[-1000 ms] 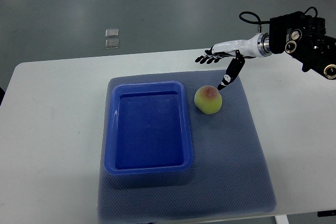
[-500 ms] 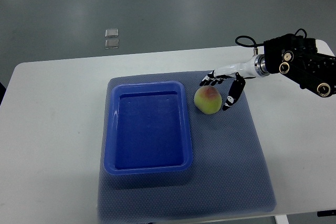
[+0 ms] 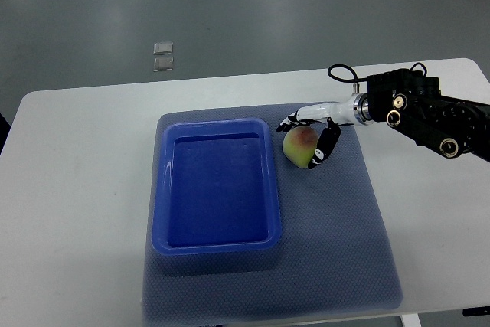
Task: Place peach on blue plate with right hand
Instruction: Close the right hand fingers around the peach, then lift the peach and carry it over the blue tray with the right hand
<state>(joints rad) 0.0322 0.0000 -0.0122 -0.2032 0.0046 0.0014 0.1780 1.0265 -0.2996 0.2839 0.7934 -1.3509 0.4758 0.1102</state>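
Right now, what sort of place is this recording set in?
Probably a robotics lab or test room: a plain white table on a bare grey floor, with only a staged setup of a mat, a blue tray and a peach.

I see a white rounded-corner table (image 3: 84,189) with a grey-blue textured rectangular mat (image 3: 344,250) lying flat on it. Grey floor (image 3: 230,13) beyond the far edge, two small square glossy tiles (image 3: 161,56) there, just beside each other.
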